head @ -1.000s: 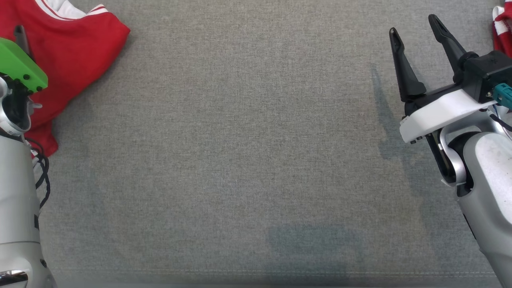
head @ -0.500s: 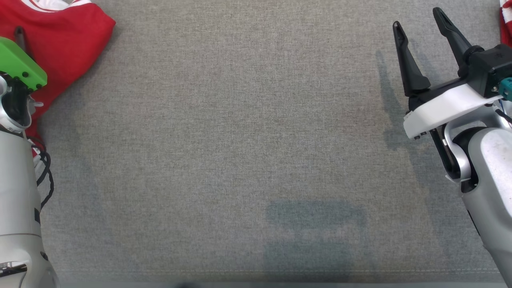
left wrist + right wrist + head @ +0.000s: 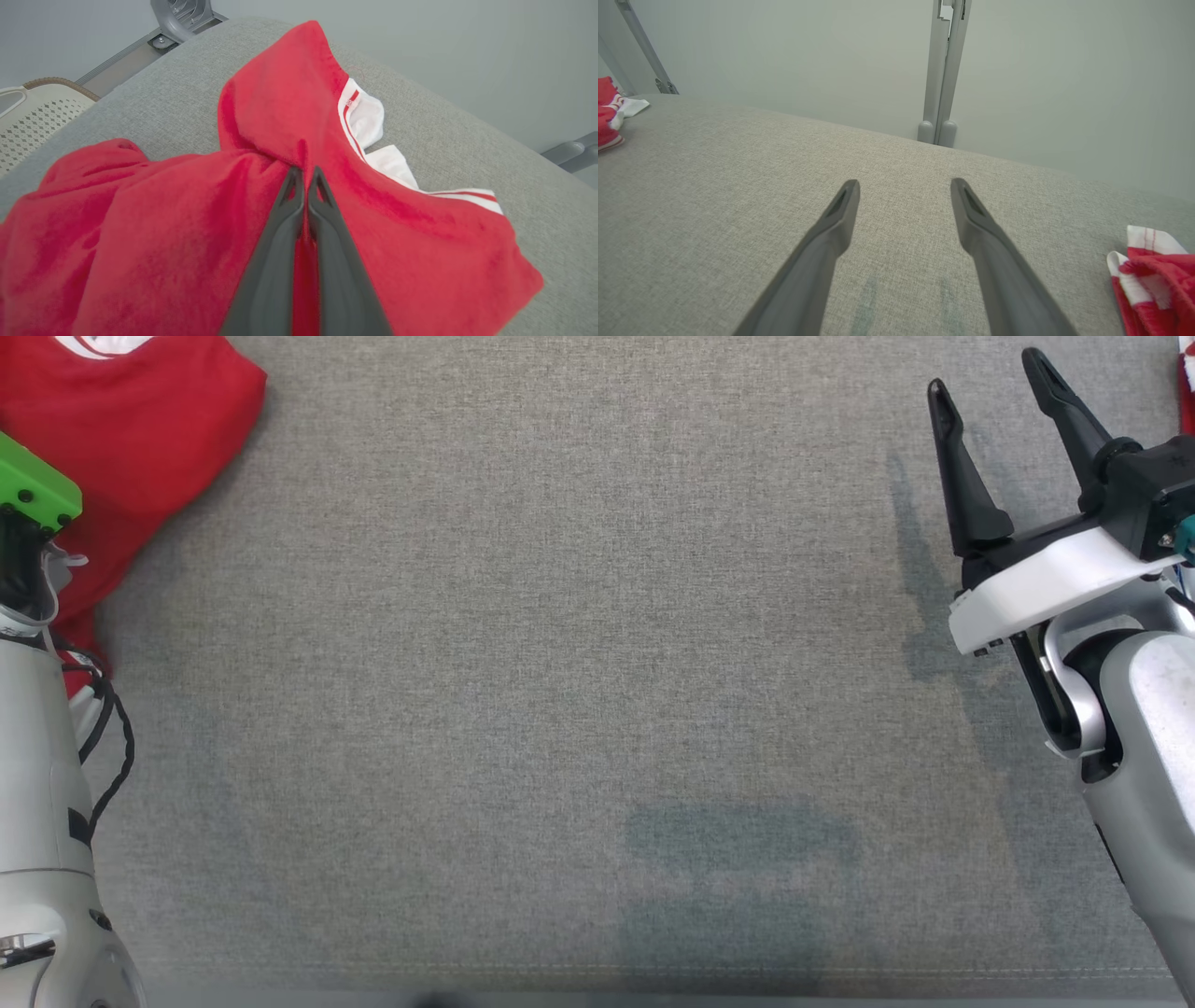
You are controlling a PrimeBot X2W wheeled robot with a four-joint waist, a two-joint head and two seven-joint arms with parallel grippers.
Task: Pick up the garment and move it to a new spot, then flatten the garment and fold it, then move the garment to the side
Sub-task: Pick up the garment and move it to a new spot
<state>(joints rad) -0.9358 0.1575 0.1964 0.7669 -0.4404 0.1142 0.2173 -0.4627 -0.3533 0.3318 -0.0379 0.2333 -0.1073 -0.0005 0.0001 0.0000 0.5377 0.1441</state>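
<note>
**Pick-up stage, grasp made.** The left gripper (image 3: pixel 306 173) stands closed. Its two dark fingers (image 3: pixel 275 261) are drawn together to a thin slit, with a strip of red cloth pinched between them. The bite falls on a raised ridge of the garment (image 3: pixel 177 233), probably because a standing fold gives the fingers something to close on, where flat cloth would slip away beneath them. Taken mid-cloth rather than at a hem, the garment is likely to hang bundled when raised. Around the grip it lies bunched at the far left corner of the grey padded surface (image 3: pixel 579 644), with one lobe heaped beyond the grip and its white, red-striped trim (image 3: pixel 369 116) turned up to the right. In the head view the garment (image 3: pixel 149 420) sits beside the green wrist cover (image 3: pixel 33 490), partly under it. The right gripper (image 3: pixel 988 373) hangs at the far right over bare fabric, its jaws spread wide and nothing between them. Judged from this, it is held clear so that the broad middle of the surface is free as the new spot. A second red-and-white cloth (image 3: pixel 1153 275) lies just right of it, untouched. A pale perforated basket (image 3: pixel 32 116) stands off the surface edge, beyond the garment. Remaining: lift, carry, flatten, fold, set aside
</note>
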